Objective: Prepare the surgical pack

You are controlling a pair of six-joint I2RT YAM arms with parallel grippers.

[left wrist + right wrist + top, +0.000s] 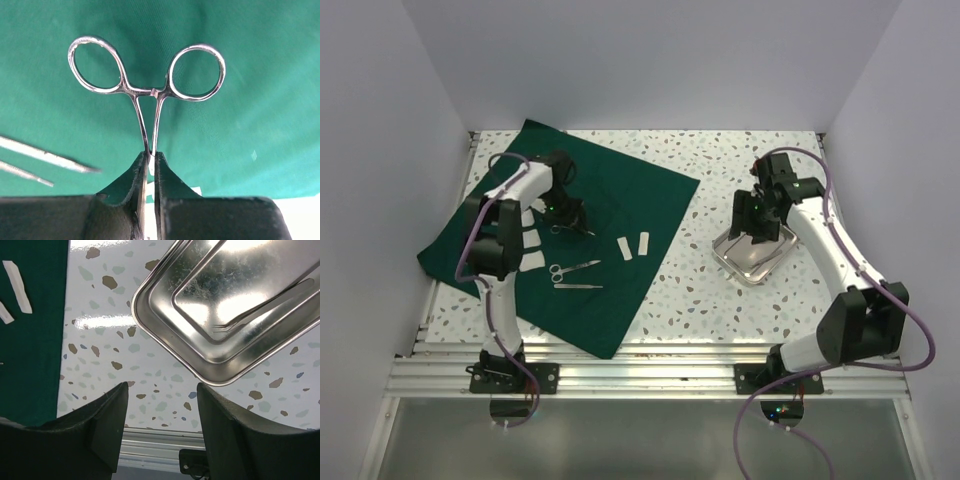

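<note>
Surgical pack's green cloth point(620, 200) lies spread on the counter point(720, 160); above it my left pincer point(150, 162) clamps the forceps point(147, 92) shanks, almost closed, likely to place them. Beside the cloth, my right pincer point(162, 395) gapes empty over the steel tray point(152, 305).

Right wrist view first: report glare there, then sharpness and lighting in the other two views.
Right wrist: white glare patches on the steel tray and a streak across the tabletop. Left wrist: ring-handled forceps crisp, faint glints. Top external: even, soft light.
</note>
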